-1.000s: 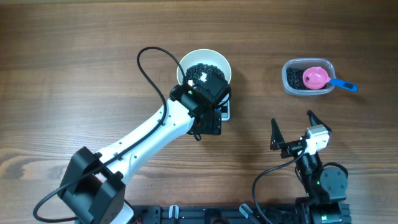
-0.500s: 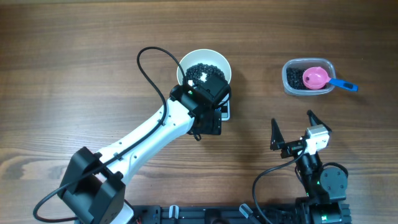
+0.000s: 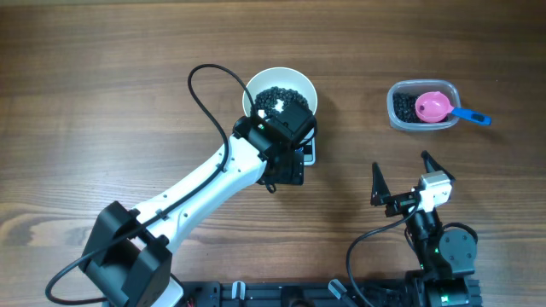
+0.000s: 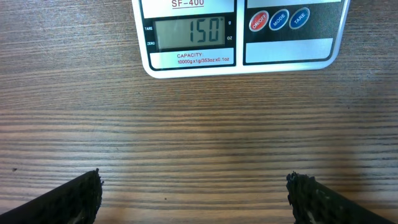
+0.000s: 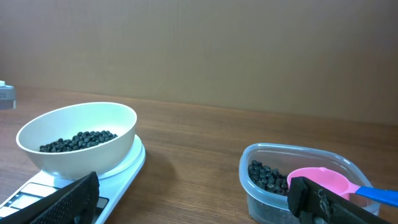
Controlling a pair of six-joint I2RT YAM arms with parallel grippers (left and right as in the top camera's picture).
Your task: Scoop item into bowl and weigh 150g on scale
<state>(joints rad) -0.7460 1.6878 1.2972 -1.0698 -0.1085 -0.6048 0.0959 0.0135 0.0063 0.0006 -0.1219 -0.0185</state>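
Presently: white bowl [image 5: 93,158] of black beans [image 5: 78,141], seated on scale [image 4: 286,53] reading 150. Left fingers [image 4: 71,202] spread wide, empty, over surface [image 4: 199,124] before scale. Right fingers [image 5: 62,205] likewise spread, empty. Pink scoop [image 5: 317,180] in clear tub [image 5: 249,193].

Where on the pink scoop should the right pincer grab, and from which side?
Grip the blue handle, coming down from above on the right side of the clear tub. The cup of the pink scoop lies inside the tub on the beans, while the thin handle juts out over the rim, free of the walls. The right pincer stands open nearby.
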